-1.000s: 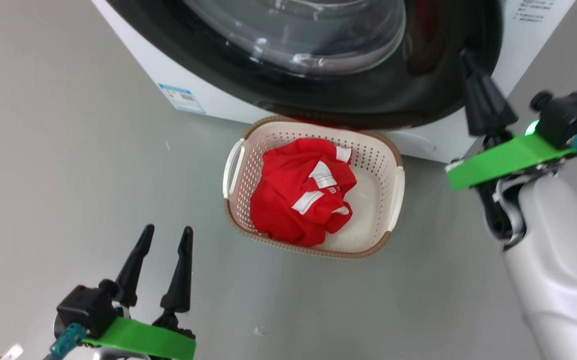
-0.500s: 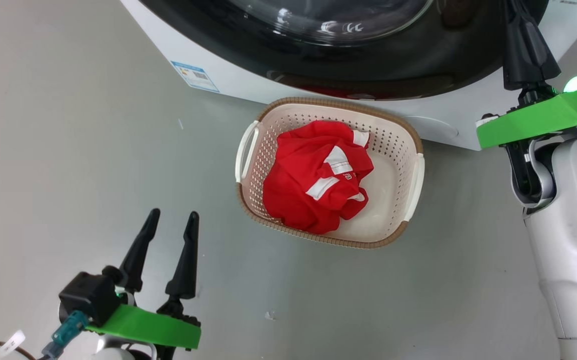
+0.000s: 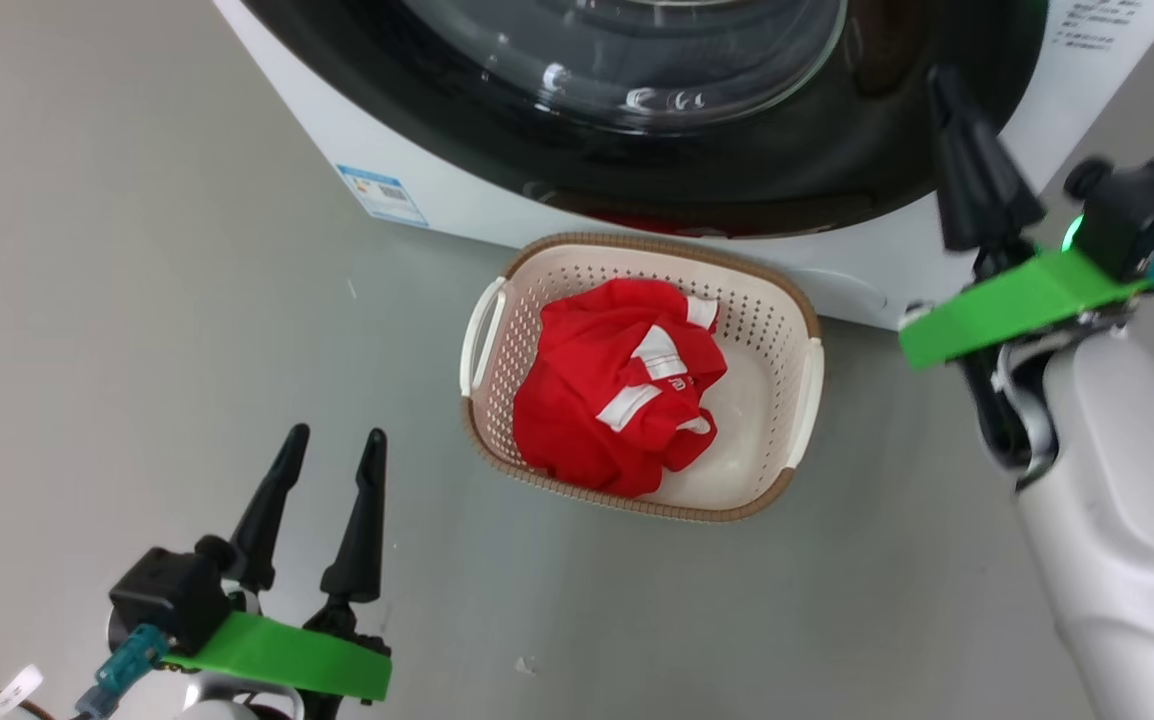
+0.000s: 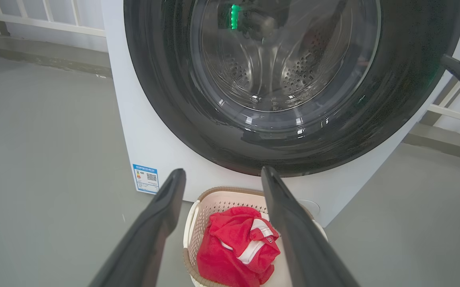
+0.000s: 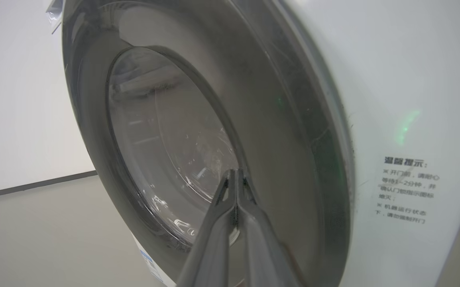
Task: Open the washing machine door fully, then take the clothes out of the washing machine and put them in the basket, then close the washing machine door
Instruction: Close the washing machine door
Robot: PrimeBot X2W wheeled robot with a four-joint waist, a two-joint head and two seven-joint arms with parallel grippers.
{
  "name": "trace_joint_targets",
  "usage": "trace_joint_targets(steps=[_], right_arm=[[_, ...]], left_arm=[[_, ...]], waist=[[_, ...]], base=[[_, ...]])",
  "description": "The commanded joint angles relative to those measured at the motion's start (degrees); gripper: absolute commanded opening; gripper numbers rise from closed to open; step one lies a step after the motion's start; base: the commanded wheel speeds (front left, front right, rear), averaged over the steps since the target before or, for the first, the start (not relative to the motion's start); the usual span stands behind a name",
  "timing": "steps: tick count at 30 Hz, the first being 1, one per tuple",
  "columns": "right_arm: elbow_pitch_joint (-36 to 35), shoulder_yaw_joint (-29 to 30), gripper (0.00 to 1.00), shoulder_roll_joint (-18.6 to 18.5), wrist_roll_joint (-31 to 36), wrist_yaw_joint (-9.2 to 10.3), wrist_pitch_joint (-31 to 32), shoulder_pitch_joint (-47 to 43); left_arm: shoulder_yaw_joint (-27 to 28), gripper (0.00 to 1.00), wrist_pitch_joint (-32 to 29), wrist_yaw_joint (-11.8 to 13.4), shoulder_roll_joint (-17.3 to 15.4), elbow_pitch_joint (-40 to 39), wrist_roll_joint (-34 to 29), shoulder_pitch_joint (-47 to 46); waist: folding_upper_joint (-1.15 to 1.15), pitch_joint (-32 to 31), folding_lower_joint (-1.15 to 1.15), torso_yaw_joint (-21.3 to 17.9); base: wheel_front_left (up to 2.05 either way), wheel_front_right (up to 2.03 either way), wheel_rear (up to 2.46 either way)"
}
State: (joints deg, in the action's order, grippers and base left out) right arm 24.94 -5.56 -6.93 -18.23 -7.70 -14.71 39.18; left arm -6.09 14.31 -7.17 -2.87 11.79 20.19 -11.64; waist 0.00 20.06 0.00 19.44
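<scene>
Your washing machine door (image 3: 637,80) lies flat against the front of the washing machine (image 3: 437,200), and the steel drum shows through its glass. Just under its lower rim the basket (image 3: 772,330) stands on the grey floor (image 3: 137,300), close to the machine, with the red clothes (image 3: 607,400) heaped toward its left side. A blue label (image 3: 382,195) marks the machine's lower left corner. Your right gripper (image 3: 942,85), fingers pressed together and empty, points along the door's right rim; whether it touches, you cannot tell. Your left gripper (image 3: 335,434) hangs spread and empty, well apart from the basket.
</scene>
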Motion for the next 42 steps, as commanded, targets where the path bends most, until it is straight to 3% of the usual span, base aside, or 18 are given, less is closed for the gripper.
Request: trace_joint_targets(steps=[1,16,42], right_arm=[[-1.3,-1.8,1.0,0.8,-0.9,0.21,-0.3,-2.7],[-3.6,-4.3,1.0,0.2,-2.5,0.21,-0.3,-17.0],[-6.8,0.4,1.0,-0.4,-2.2,0.21,-0.3,-34.3]], left_arm=[[2.3,1.0,0.7,-0.3,-1.9,-1.0,-0.1,0.9],[3.9,1.0,0.7,-0.3,-5.2,-0.8,-0.4,4.8],[9.6,1.0,0.7,-0.3,-6.8,-0.1,-0.6,12.2]], waist=[[0.0,-1.9,0.0,-1.2],[0.0,-8.7,0.0,-6.5],[0.0,-16.7,0.0,-17.6]], base=[[0.0,0.0,0.0],[0.0,0.0,0.0],[0.0,0.0,0.0]])
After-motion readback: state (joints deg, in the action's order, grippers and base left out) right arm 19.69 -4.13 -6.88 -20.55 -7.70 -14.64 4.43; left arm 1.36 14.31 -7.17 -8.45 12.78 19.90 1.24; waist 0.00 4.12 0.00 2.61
